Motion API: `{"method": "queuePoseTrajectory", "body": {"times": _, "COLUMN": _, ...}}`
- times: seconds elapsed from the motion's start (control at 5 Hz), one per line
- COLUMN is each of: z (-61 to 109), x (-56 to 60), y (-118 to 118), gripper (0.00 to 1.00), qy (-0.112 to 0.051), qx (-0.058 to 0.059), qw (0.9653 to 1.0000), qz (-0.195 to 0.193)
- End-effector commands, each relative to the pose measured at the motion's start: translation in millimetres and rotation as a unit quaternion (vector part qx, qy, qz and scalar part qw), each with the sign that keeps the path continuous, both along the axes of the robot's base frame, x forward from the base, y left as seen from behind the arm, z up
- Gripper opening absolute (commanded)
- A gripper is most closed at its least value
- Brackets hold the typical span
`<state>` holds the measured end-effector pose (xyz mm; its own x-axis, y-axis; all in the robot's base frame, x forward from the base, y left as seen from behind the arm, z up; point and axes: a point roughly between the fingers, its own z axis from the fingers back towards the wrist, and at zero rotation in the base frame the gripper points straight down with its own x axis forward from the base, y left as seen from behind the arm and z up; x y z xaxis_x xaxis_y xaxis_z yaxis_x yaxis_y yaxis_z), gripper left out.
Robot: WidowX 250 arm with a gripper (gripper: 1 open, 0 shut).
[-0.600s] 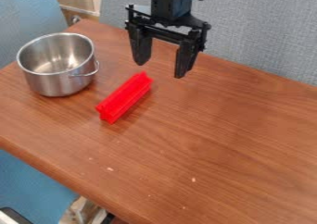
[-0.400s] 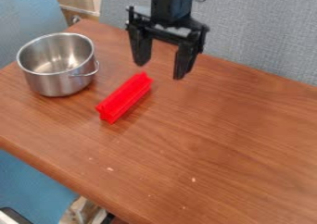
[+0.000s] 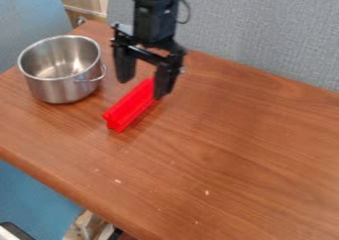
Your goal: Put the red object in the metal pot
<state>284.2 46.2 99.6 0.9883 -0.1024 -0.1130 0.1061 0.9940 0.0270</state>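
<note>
Leftward and lower than a moment ago, the claw now hangs spread wide over the far end of the red block, gripping nothing. That block lies on the wooden worktop, just right of the steel pot.

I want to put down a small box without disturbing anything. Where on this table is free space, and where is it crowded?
The wooden table is bare right of the red object, out to the near and right edges. The near-left corner, below the metal pot, is also free. It is crowded at the back left: pot, red object and the open gripper sit close together.
</note>
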Motion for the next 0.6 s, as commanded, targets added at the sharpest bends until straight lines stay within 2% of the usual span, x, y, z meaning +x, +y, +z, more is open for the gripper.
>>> {"method": "queuePoseTrajectory", "body": {"times": 0.0, "z": 2.2, "x": 3.6, "y": 18.0, "gripper": 1.0, "qy": -0.021, "qx": 0.011, "qw": 0.9996, "qz": -0.014}}
{"method": "queuePoseTrajectory", "body": {"times": 0.4, "z": -19.3, "x": 8.2, "y": 32.5, "gripper": 1.0, "qy": -0.021, "qx": 0.014, "qw": 0.9989, "qz": -0.039}}
